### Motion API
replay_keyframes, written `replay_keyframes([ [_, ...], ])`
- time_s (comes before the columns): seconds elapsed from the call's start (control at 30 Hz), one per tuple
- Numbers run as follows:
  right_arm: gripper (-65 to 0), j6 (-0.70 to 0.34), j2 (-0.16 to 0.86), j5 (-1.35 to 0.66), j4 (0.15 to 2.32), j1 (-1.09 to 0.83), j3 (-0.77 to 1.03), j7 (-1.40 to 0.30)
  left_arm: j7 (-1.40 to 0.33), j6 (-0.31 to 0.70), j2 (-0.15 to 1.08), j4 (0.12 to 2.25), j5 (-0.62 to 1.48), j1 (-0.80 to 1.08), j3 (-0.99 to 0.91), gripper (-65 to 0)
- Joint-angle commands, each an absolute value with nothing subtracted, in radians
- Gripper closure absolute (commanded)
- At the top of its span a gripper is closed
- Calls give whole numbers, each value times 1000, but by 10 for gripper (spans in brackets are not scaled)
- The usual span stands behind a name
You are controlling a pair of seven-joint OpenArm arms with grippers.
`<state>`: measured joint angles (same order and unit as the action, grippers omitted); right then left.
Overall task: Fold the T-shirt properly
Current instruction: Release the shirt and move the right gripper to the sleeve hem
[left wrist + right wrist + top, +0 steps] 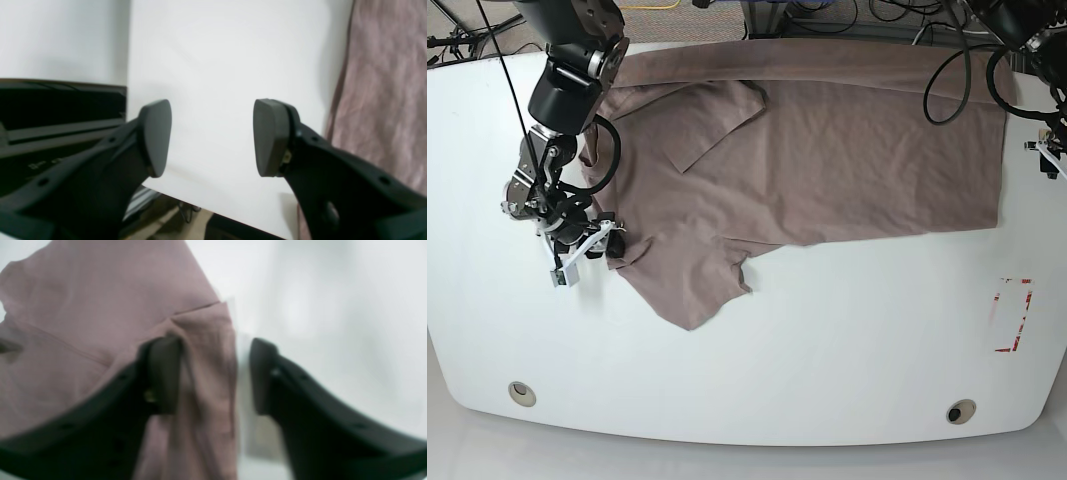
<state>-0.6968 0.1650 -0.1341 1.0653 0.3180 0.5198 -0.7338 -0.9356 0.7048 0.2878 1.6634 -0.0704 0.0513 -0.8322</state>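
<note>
Lying spread across the white oval table (pixel 827 340), the dusty mauve-brown cotton T-shirt (pixel 827 160); straddling its sleeve edge with jaws parted, the right gripper (pixel 208 373); gaping empty beside the hem, the left gripper (pixel 211 136). Risking pinching one layer only, bunching the fold.

Matt, creased cloth T-shirt (pixel 827 150) on smooth white table (pixel 827 340).

Mauve-brown T-shirt (pixel 827 150) lies spread, seemingly partly folded, wrinkled.
</note>
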Motion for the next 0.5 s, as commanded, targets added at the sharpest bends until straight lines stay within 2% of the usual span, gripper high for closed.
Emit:
replay_keyframes([
  [0.0,-119,-698,177,-133,1073,331,519,-748,-921,698,321,1601,-70,2,-809,-361],
  [0.07,-51,-698,177,-133,1073,329,518,-748,-921,698,325,1547,-70,-22,-797,-361],
  [0.17,-14,-698,177,-133,1073,328,518,-748,-921,698,332,1486,-70,-61,-789,-361],
  [0.47,0,-698,177,-133,1076,308,518,-748,-921,698,321,1293,-67,-193,-734,-362],
])
